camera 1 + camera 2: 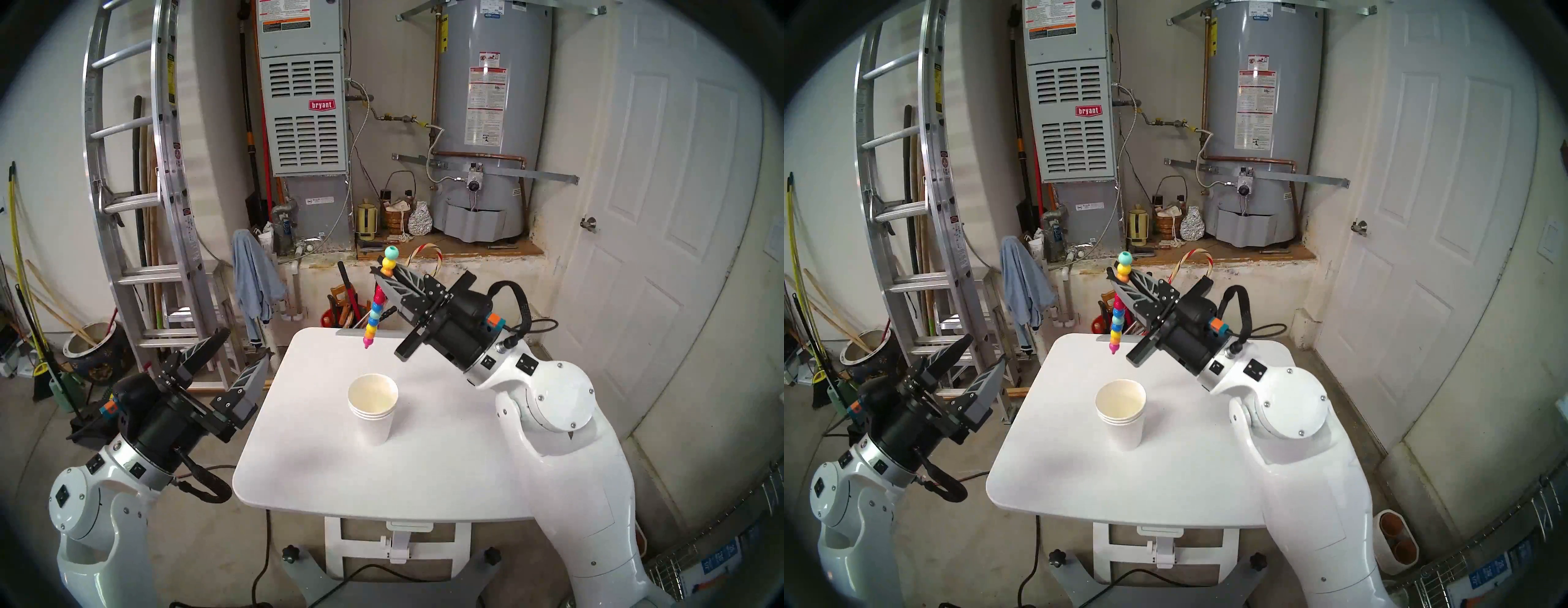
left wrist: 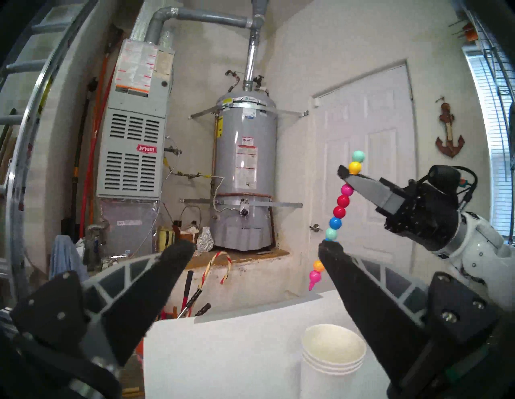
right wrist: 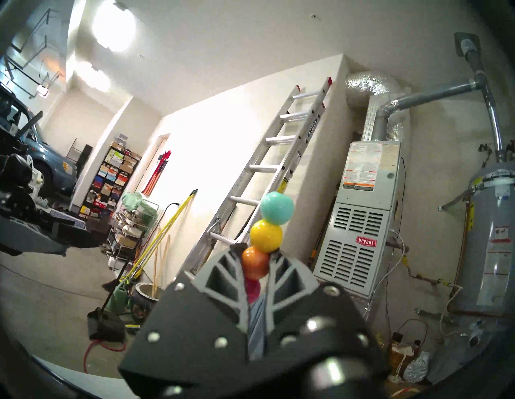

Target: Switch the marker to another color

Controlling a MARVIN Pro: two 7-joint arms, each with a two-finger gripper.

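Two grippers up | right gripper (image 1: 384,278) pinching marker (image 1: 379,302) nr top, hanging upright above+behind cup (image 1: 373,407), tip free for swap | left gripper (image 1: 237,361) spread wide, left of cup, prob ready to pull a bead

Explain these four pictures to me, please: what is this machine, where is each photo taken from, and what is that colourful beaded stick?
It is a robot with two white arms, each ending in a two-fingered gripper. The two wide pictures come from cameras on its head, looking down at a white table. The other two come from cameras on its wrists.

On the table stands a stack of white paper cups, empty as far as one can see.

The right gripper is shut on the marker, a stick of stacked coloured beads with a pink tip. It hangs in the air beyond the cups, roughly upright. The left gripper is open and holds nothing, off the table's left side.
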